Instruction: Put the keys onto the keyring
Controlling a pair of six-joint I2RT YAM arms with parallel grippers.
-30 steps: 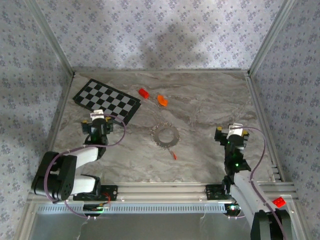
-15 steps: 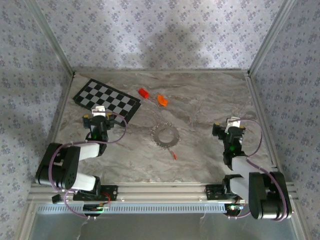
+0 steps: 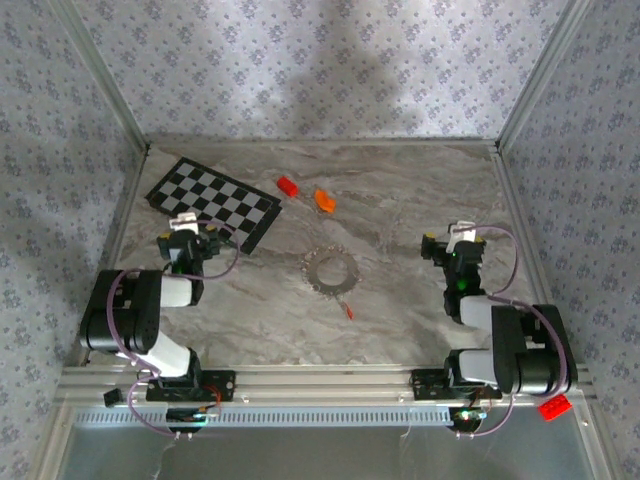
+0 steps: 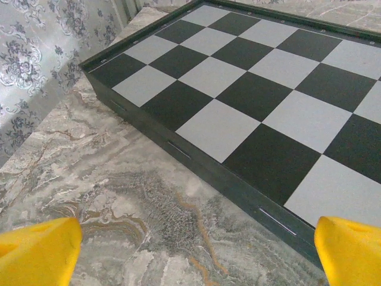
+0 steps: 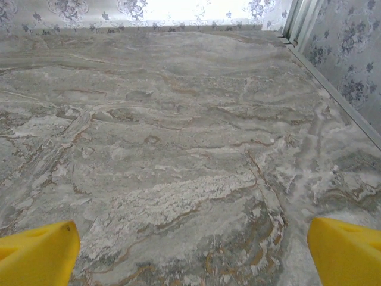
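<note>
The keyring (image 3: 331, 271) lies flat near the middle of the marbled grey bench (image 3: 410, 190), a thin silvery loop with a jagged edge. The key (image 3: 348, 311), tiny and red-headed, lies just beside it on the near side, a little to the right, apart from the loop and not threaded on it; whether other keys lie there I cannot tell. Beyond the keyring, toward the back wall, sit a red brick (image 3: 287, 185) and an orange block (image 3: 324, 200), near each other but not touching; the red brick lies just off the right corner of the checkered board (image 3: 212, 203), which rests at the back left.

The left arm (image 3: 125, 320) is folded at the left side; the left jaws sit low at the board's near edge, spread wide and grasping nothing. In the left wrist view its yellow fingertips (image 4: 37, 250) fill the lower corners, with bare marble between them and the board's dark rim (image 4: 196, 173) just ahead. The right arm (image 3: 520, 350) is folded at the right side; the right jaws are likewise spread wide and empty, well apart from the keyring. In the right wrist view its yellow fingertips (image 5: 36, 253) frame bare marble running to the patterned wall (image 5: 351, 53). A small red piece (image 3: 557, 406) lies on the frame rail at the near right corner.
</note>
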